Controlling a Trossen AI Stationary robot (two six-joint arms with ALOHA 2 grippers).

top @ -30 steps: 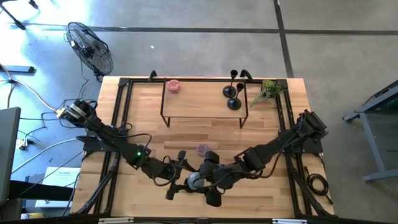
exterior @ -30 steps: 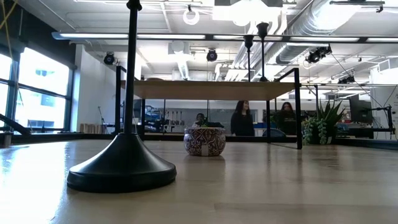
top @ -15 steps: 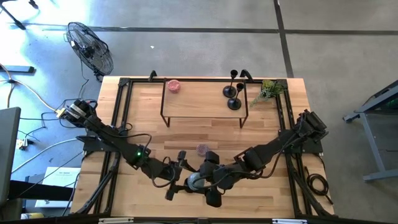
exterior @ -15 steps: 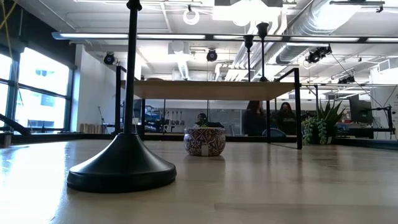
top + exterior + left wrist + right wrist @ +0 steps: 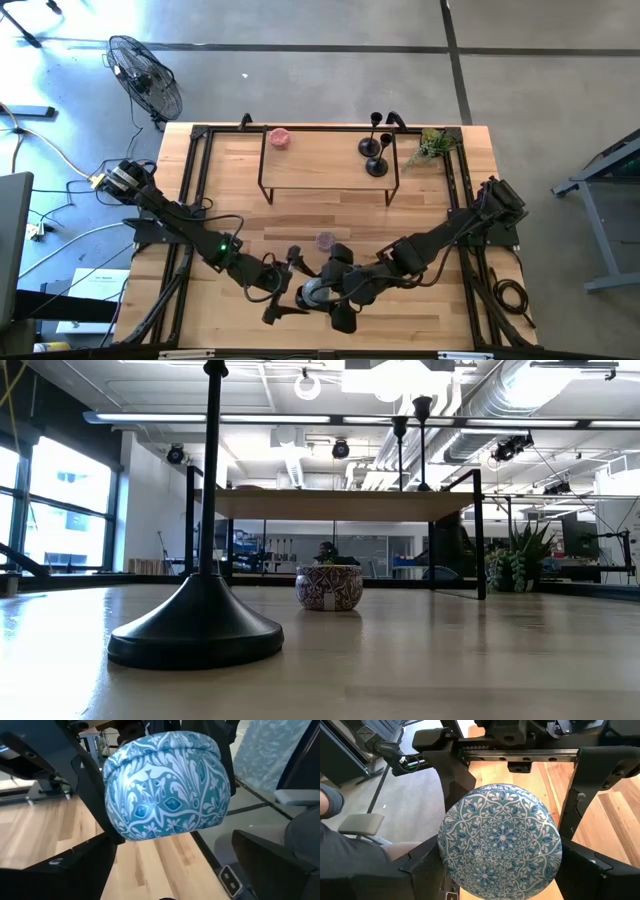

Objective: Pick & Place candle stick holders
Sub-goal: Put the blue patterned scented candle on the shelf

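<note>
The left gripper (image 5: 290,290) has let go and spread wide — the right gripper (image 5: 322,293) alone clasps the round blue-and-white patterned tin (image 5: 501,841), off the table.

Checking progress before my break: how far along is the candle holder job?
Done: two candle stick holders stand on the raised shelf at the back. In hand: no holder; the right claw grips a blue patterned tin, with the left claw open beside it. Left: the third holder, standing on the table close to the low camera.
</note>
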